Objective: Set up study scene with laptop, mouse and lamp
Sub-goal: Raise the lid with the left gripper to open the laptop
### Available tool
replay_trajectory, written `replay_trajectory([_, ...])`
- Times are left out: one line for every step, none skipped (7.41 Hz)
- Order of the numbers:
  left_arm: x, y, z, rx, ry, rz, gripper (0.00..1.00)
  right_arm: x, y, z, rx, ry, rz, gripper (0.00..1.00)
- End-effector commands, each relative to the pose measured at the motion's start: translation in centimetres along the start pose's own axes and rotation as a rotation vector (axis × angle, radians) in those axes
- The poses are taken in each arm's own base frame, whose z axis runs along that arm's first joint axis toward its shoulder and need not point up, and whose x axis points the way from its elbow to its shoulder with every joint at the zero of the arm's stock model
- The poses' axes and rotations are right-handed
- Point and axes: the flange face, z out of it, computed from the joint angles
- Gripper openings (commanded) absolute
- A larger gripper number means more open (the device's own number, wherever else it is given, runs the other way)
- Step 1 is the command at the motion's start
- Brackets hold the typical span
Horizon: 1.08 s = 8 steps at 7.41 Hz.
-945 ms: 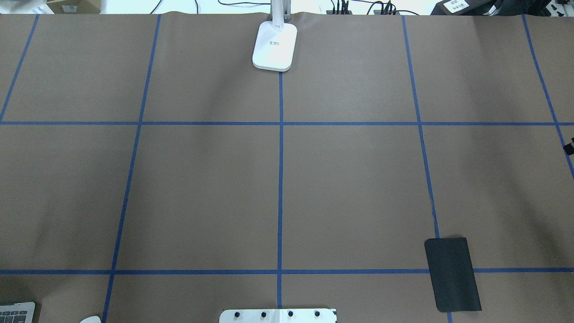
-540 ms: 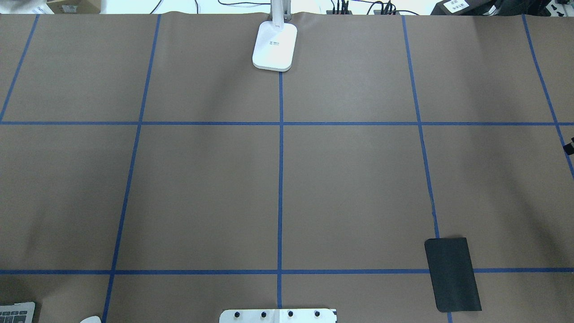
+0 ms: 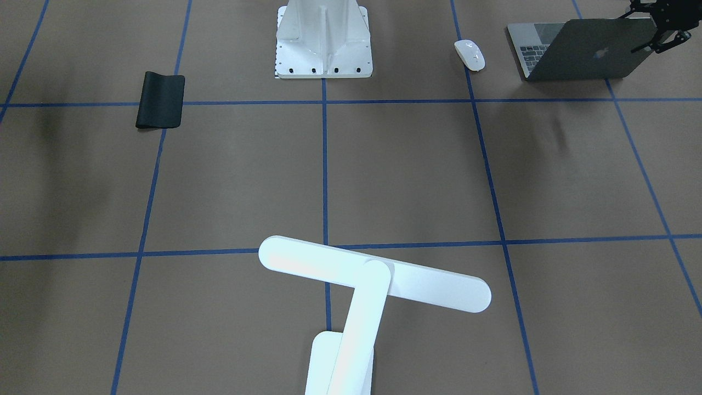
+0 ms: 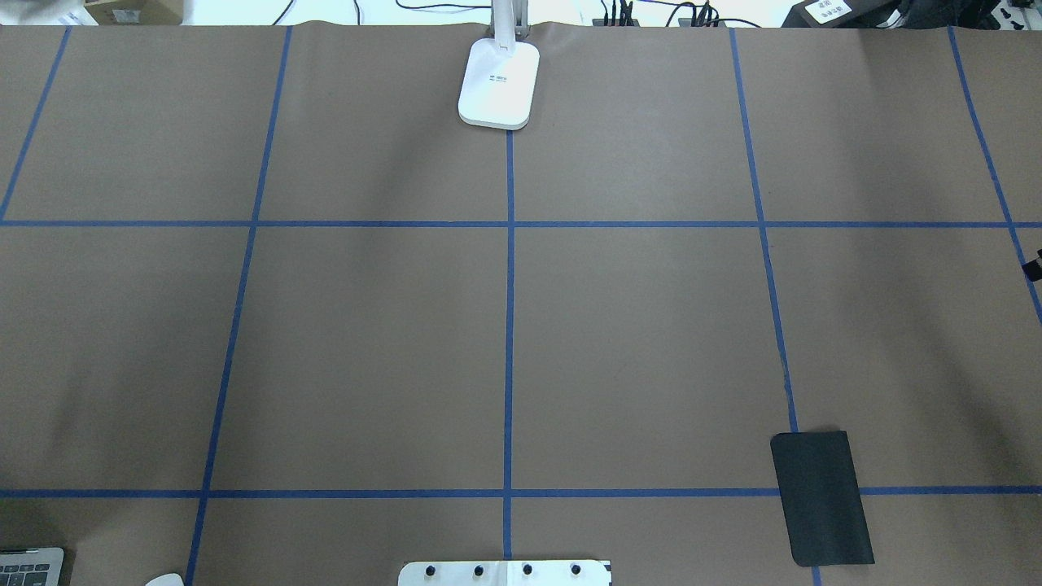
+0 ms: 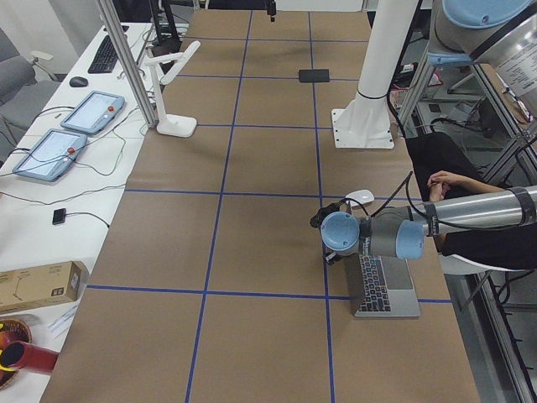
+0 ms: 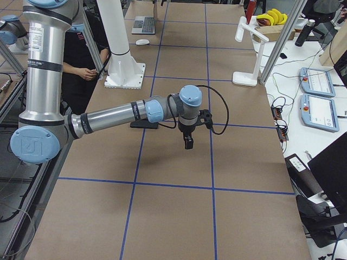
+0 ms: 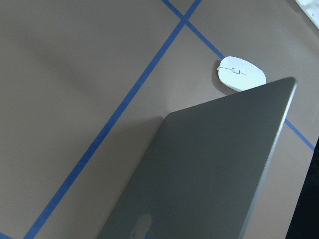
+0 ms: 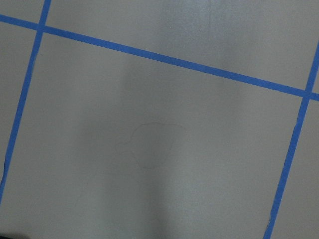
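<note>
Exterior front-facing view is showing the left gripper (image 3: 656, 26) sitting at the raised lid edge of the laptop (image 3: 589, 52); whether it is pinching the lid I cannot tell. The laptop is standing part open at the robot's left, the mouse (image 3: 470, 55) lying just beside it. The right gripper (image 6: 187, 142) is hanging above the table (image 6: 244, 162) near the black mat (image 6: 143, 124), its jaws wide open. The lamp (image 3: 373, 277) is standing at the far edge.

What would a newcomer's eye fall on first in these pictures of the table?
The white lamp dominates the front-facing view, its T-shaped head spread over the near middle of the table. Far off, on the robot's left, the half-open laptop stands with the left gripper at its lid's edge and the mouse beside it.
</note>
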Motion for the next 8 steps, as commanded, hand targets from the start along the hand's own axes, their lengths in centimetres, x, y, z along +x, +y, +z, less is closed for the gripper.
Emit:
replay_trajectory([-0.32,-0.38,-0.1,-0.009,-0.013,0.057,0.87,-0.04,0.0,-0.04,0.001,0.0,-0.001,1.0])
replay_trajectory([-0.42,-0.26,-0.1,-0.02,-0.023,0.07,0.87,-0.04,0.0,-0.04,0.001,0.0,-0.001,1.0])
replay_trajectory([-0.68,0.05,-0.09,-0.047,-0.043,0.1,0.86,-0.03,-0.06,-0.02,0.001,0.0,-0.001,1.0])
replay_trajectory([-0.82,0.23,-0.09,-0.065,-0.054,0.133,0.84,-0.03,-0.06,-0.02,0.001,0.0,-0.001,1.0])
replay_trajectory([-0.81,0.22,-0.06,-0.066,-0.053,0.138,0.84,0.01,0.0,0.02,0.0,0.0,0.0,1.0])
replay_trajectory([-0.92,0.29,-0.07,-0.071,-0.056,0.161,0.84,0.01,0.0,0.02,0.0,0.0,0.002,1.0])
replay_trajectory([-0.98,0.34,-0.09,-0.078,-0.062,0.17,0.83,0.01,0.0,0.02,0.0,0.0,0.002,1.0])
replay_trajectory([-1.14,0.53,-0.11,-0.099,-0.075,0.19,0.82,0.01,0.0,0.02,0.0,0.0,0.002,1.0])
